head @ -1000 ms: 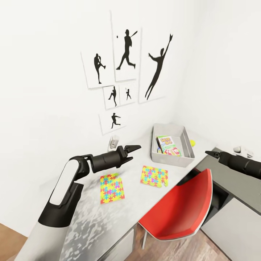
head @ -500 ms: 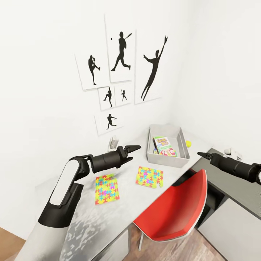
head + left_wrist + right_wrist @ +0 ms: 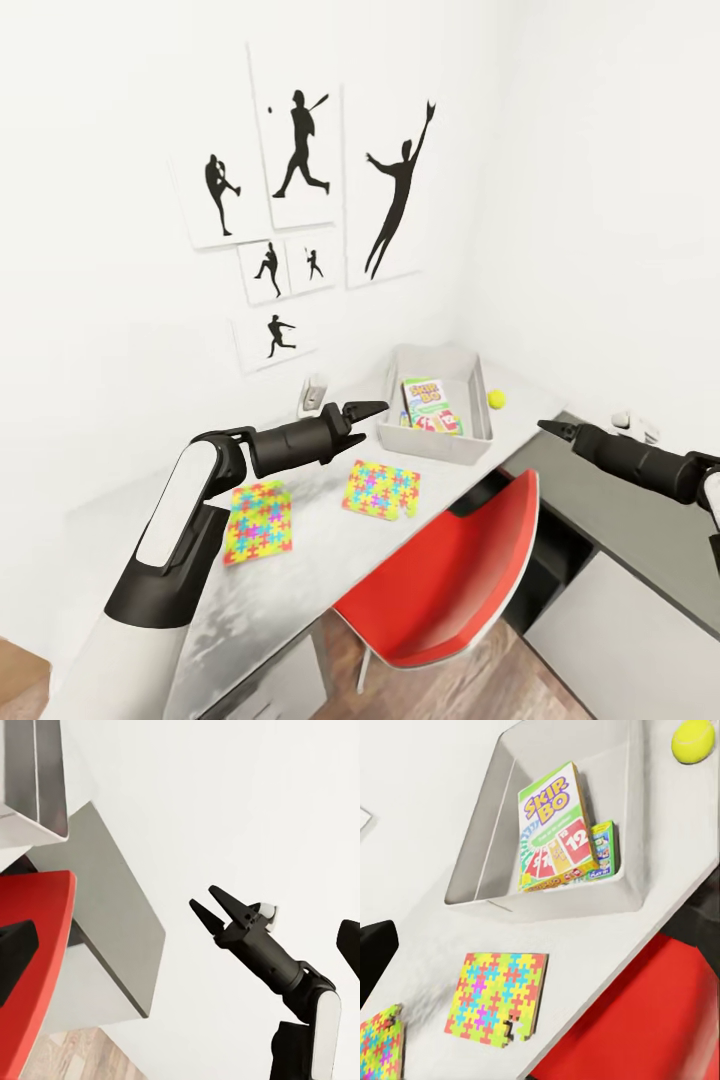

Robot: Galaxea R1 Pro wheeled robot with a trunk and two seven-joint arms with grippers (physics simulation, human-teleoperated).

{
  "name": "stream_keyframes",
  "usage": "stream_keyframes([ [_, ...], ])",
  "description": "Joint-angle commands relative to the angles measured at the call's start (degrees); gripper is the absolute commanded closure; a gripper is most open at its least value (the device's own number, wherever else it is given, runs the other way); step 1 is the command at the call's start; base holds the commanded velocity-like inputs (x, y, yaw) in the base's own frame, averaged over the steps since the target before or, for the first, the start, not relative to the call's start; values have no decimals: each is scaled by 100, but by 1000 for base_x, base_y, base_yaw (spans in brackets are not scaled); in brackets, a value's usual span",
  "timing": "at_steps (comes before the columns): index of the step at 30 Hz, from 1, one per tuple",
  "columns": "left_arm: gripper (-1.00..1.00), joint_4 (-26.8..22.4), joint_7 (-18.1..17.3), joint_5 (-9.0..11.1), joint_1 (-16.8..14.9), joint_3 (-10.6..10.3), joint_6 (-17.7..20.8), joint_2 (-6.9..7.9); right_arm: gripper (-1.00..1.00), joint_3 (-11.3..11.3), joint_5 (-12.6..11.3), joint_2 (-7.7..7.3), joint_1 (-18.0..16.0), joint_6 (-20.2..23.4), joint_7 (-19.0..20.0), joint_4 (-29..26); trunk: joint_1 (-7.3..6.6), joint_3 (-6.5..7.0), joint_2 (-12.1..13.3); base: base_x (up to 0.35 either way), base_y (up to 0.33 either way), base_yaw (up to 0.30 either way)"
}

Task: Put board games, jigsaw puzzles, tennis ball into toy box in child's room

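Note:
The toy box (image 3: pixel 473 396) (image 3: pixel 480 866) stands at the table's (image 3: pixel 300 570) far end by the wall corner. In it the Skip-Bo board game (image 3: pixel 424 394) (image 3: pixel 556 814) leans on a second, smaller board game (image 3: pixel 446 425) (image 3: pixel 604 849). The tennis ball (image 3: pixel 496 399) (image 3: pixel 693 739) rests on the table just beyond the box. Two jigsaw puzzles (image 3: pixel 258 520) (image 3: pixel 382 489) (image 3: pixel 499 997) (image 3: pixel 379 1050) lie flat in front of it. My left gripper (image 3: pixel 365 408) hovers open above the puzzles. My right gripper (image 3: pixel 552 428) (image 3: pixel 212 904) is open over the dark corner section, right of the ball.
A red chair (image 3: pixel 440 580) (image 3: pixel 660 1020) is pushed under the table between my arms. The darker corner desk section (image 3: pixel 620 510) runs along the right wall. A small white object (image 3: pixel 314 392) stands by the wall. Baseball silhouette prints (image 3: pixel 300 150) hang above.
The whole picture has slid left, so the camera has turned right. The left arm keeps its pose, the right arm has shifted inward, and nothing on the table has moved.

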Motion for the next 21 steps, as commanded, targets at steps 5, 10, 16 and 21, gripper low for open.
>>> stream_keyframes([
  [5,-100,-3,60,53,-5,1,11,-3,-100,3,-59,9,-3,21,-54,-4,4,8,-12,0,-274,171],
  [10,-100,-3,60,51,-6,2,11,-3,-100,7,-59,17,-1,21,-51,-4,4,26,-12,0,-275,230],
  [16,-100,-3,60,50,-4,3,11,-3,-100,10,-59,20,-2,21,-49,-4,4,44,-12,45,-274,261],
  [21,-100,-3,60,50,4,5,11,-3,-100,16,-60,21,-2,21,-49,-4,4,56,-12,111,-232,275],
])
